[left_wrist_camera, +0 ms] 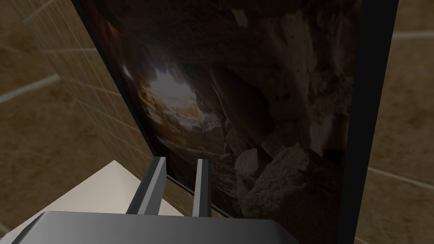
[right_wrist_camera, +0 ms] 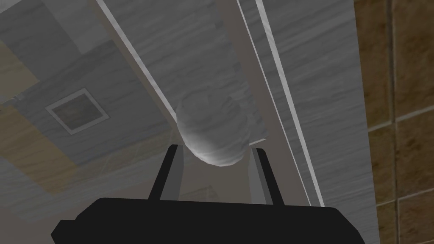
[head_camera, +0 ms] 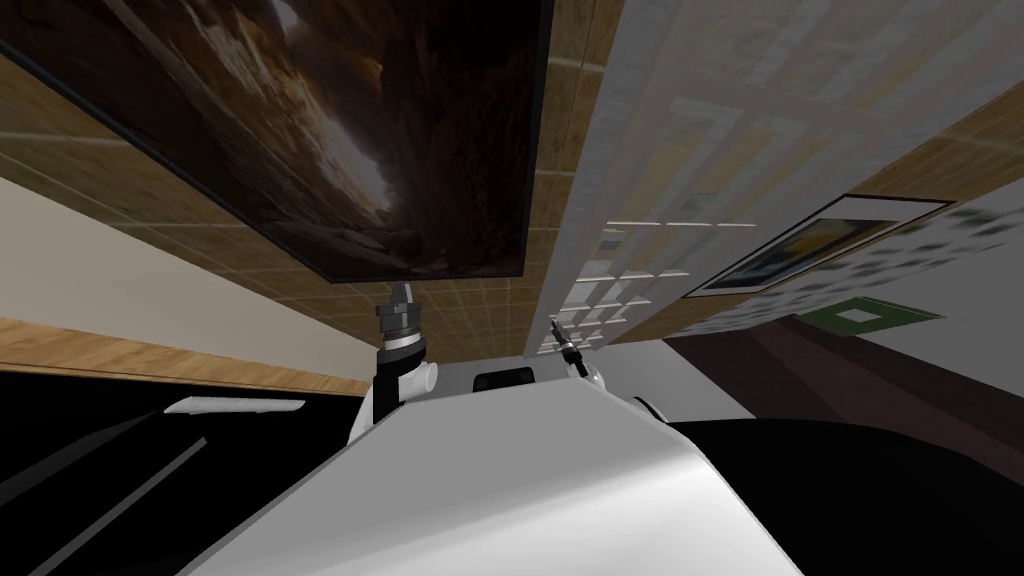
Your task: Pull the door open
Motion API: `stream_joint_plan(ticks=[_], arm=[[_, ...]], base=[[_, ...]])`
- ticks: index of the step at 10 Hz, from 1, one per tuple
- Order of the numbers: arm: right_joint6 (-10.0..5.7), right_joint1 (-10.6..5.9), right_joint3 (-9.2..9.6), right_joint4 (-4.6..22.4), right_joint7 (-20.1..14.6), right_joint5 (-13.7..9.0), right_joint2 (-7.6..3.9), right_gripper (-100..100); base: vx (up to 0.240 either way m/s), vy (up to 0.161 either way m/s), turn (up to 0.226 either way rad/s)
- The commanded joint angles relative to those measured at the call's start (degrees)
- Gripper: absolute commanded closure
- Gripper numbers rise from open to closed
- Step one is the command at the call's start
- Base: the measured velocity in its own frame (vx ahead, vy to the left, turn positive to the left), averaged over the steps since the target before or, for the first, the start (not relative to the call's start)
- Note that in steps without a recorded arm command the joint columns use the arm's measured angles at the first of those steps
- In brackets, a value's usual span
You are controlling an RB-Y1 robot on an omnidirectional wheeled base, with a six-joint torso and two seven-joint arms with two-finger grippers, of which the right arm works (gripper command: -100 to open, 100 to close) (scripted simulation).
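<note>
Right wrist view: right pincer (right_wrist_camera: pixel 216 149) clasps a rounded, grey, streak-grained knob (right_wrist_camera: pixel 211 125).

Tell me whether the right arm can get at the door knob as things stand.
Yes, it seems so: the right gripper has the grey door knob between its fingertips, which appear to press its sides. Nothing stands between gripper and knob on the grey door.

Large dark cave painting (head_camera: pixel 400 140) on brown tiled wall (head_camera: pixel 572 100). Smaller framed picture (head_camera: pixel 810 245) on the wall farther along, green square (head_camera: pixel 860 317) near it. Black area (head_camera: pixel 80 480) below wooden strip (head_camera: pixel 150 355).
</note>
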Motion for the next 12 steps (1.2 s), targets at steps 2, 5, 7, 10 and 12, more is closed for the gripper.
stream_joint_plan(ticks=[2, 5, 7, 10, 12], arm=[[0.83, 0.65, 0.89, -1.1, -3.2, -0.6, 0.72, 100], [0.99, 0.62, 1.12, -1.1, -6.9, -1.8, 0.69, 100], [1.16, 0.59, 1.36, -1.2, -10.4, -3.1, 0.67, 100], [1.34, 0.55, 1.61, -1.2, -14.7, -4.4, 0.65, 100], [1.43, 0.53, 1.74, -1.3, -16.8, -5.1, 0.63, 100]], base=[[-0.042, -0.021, 0.06], [-0.03, -0.02, 0.063], [-0.038, -0.018, 0.074], [-0.038, -0.023, 0.064], [-0.039, -0.022, 0.066]])
